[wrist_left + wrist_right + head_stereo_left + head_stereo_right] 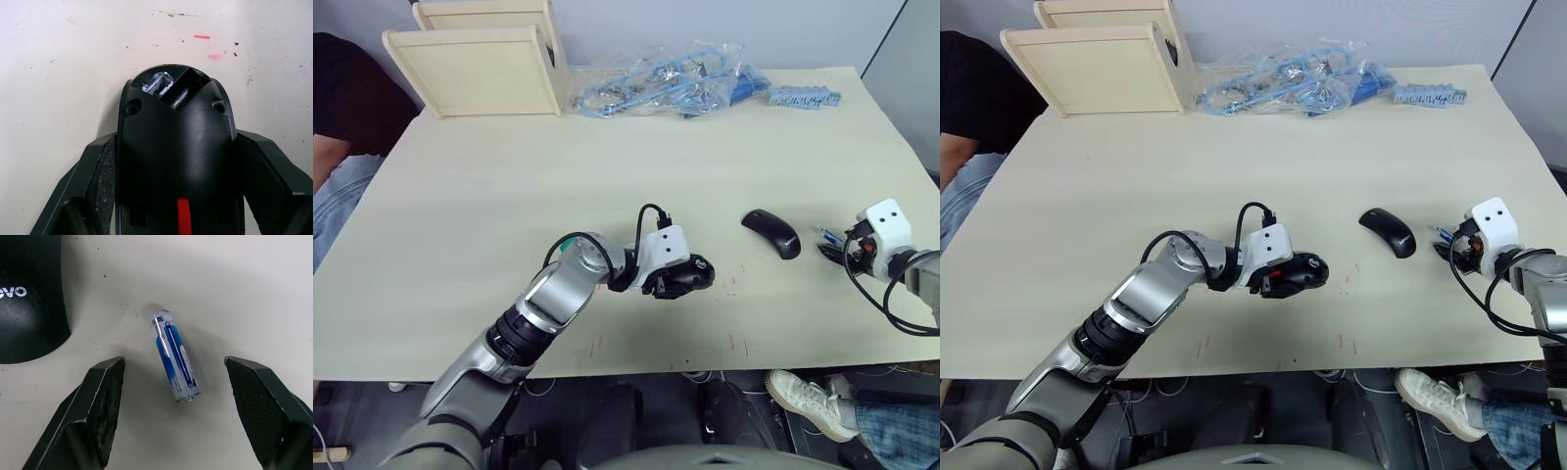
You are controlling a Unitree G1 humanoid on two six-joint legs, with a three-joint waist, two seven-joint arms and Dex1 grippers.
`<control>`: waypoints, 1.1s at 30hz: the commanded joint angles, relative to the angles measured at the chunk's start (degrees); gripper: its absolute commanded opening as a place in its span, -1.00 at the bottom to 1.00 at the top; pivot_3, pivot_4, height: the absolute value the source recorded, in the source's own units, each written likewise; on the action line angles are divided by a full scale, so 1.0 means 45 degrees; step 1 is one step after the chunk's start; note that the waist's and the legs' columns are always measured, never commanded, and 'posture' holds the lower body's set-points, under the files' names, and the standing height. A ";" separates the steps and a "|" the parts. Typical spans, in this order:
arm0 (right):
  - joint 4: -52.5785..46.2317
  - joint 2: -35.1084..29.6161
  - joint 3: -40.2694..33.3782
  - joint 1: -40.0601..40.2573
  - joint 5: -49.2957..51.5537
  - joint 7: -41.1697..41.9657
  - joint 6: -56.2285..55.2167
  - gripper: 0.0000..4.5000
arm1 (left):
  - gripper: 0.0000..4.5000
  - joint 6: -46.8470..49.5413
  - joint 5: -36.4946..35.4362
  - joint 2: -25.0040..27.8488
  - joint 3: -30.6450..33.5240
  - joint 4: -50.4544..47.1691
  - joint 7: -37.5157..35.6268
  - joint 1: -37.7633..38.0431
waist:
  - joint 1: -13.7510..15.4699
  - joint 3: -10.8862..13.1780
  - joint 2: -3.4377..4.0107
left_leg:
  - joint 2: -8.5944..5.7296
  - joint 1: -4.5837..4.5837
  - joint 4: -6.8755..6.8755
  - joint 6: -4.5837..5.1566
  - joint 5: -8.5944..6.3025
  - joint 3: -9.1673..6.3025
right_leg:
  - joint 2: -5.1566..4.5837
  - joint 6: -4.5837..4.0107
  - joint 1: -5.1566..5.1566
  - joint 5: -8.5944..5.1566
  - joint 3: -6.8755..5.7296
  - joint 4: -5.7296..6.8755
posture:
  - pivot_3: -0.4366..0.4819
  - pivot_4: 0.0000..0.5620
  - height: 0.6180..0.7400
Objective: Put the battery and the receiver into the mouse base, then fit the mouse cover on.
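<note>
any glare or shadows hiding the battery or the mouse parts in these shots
Right wrist view: a bright streak of glare runs along the battery, with a soft shadow beside it; its label stays readable. Left wrist view: the mouse base is dark but lit evenly, and its open compartment shows clearly. Left eye view: the mouse cover shows a faint sheen.

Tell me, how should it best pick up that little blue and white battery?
Across the middle of the small blue-and-white cylindrical battery, from above. It lies flat on the beige table, clear of the glossy black mouse cover, and the right gripper has open jaws either side.
</note>
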 commanded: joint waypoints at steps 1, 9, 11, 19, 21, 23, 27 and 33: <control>-0.0129 0.0086 -0.0487 0.0216 0.0073 -0.0217 0.0309 0.52 | 0.31 -0.0030 -0.0001 -0.0034 -0.0332 -0.0384 -0.0249 0.0130 | 0.0008 0.0000 0.0000 | 0.0000 0.0000 0.0000 0.0000 0.0000 0.0000 | 0.0000 0.0000 0.0000 0.0000 0.0000 0.0000 | -0.05 -0.47 1.00; -0.0131 0.0240 -0.0801 0.0412 0.0418 -0.0212 0.0745 -0.29 | 0.31 -0.0039 -0.0013 0.0005 -0.0358 -0.0438 -0.0279 0.0223 | 0.0015 0.0000 0.0000 | 0.0000 -0.0002 0.0000 0.0000 0.0000 0.0000 | -0.0001 0.0000 0.0000 0.0000 -0.0001 -0.0001 | -0.05 -0.47 1.00; -0.0171 0.0209 -0.0827 0.0507 0.0453 -0.0200 0.0720 -0.67 | 0.31 -0.0034 -0.0022 0.0022 -0.0350 -0.0452 -0.0287 0.0253 | 0.0013 0.0000 0.0000 | 0.0000 -0.0002 0.0000 0.0000 0.0000 -0.0001 | -0.0001 0.0000 0.0000 0.0000 -0.0002 -0.0002 | -0.05 -0.47 1.00; -0.1096 0.0078 -0.1181 0.1013 0.0839 0.0078 0.0797 -0.97 | 0.31 -0.0148 0.0009 0.0094 -0.0332 -0.0429 -0.0323 0.0391 | 0.0022 0.0000 0.0000 | 0.0000 -0.0004 -0.0002 0.0000 0.0000 -0.0005 | 0.0000 0.0000 0.0000 0.0000 -0.0006 -0.0005 | -0.05 -0.47 1.00; -0.1713 -0.0041 -0.1394 0.1300 0.1051 0.0250 0.0966 -0.97 | 0.31 -0.0157 0.0009 0.0076 -0.0323 -0.0422 -0.0310 0.0407 | 0.0012 0.0000 0.0001 | 0.0000 -0.0001 -0.0003 0.0000 0.0000 -0.0004 | 0.0000 0.0000 0.0000 0.0000 -0.0003 -0.0004 | -0.05 -0.47 1.00; -0.2344 -0.0181 -0.1570 0.1603 0.1223 0.0413 0.1109 -0.97 | 0.31 -0.0168 0.0011 0.0070 -0.0313 -0.0429 -0.0301 0.0425 | 0.0012 0.0000 0.0001 | 0.0001 -0.0002 -0.0003 0.0000 0.0000 -0.0005 | 0.0000 0.0000 0.0000 -0.0001 -0.0004 -0.0002 | -0.05 -0.47 1.00; -0.5514 -0.1368 -0.2630 0.3188 0.2189 0.1593 0.2143 -0.97 | 0.31 -0.0217 0.0029 0.0109 -0.0291 -0.0403 -0.0356 0.0440 | 0.0029 0.0007 0.0038 | -0.0002 -0.0011 -0.0002 0.0001 -0.0001 -0.0005 | -0.0002 0.0002 -0.0004 -0.0002 -0.0003 -0.0002 | -0.05 -0.47 1.00; -0.9525 -0.3303 -0.3292 0.4049 0.3634 0.1956 0.5133 -0.97 | 0.31 -0.0244 0.0075 0.0148 -0.0354 -0.0332 -0.0516 0.0417 | -0.0024 -0.0006 0.0019 | 0.0005 0.0007 -0.0004 0.0002 -0.0001 -0.0006 | 0.0008 0.0005 0.0005 -0.0003 -0.0001 0.0002 | -0.05 -0.47 1.00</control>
